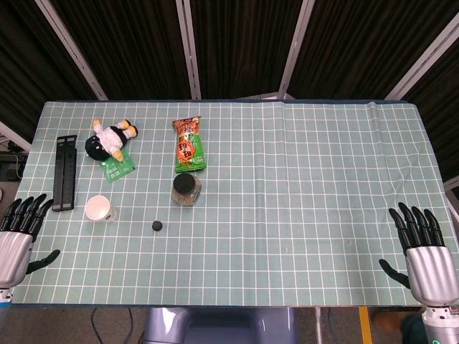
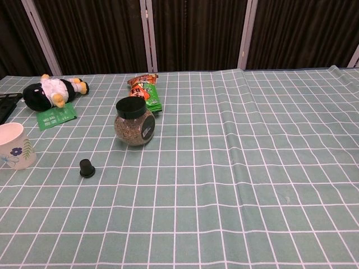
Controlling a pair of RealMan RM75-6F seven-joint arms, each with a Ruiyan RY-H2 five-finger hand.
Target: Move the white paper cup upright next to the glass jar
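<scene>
cup (image 1: pixel 100 208) upright, left of frame, well apart from jar (image 1: pixel 186 190) | left robot hand (image 1: pixel 18 235) and right robot hand (image 1: pixel 423 247) empty, fingers apart at lower corners | we judge left nearer for the grasp

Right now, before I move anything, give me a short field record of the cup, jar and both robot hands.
cup: white paper cup with flower print, upright, left of jar, apart from it
jar: round glass jar with black lid, upright
between them: small black cap
left robot hand: open, at table edge
right robot hand: open, at table edge
</scene>
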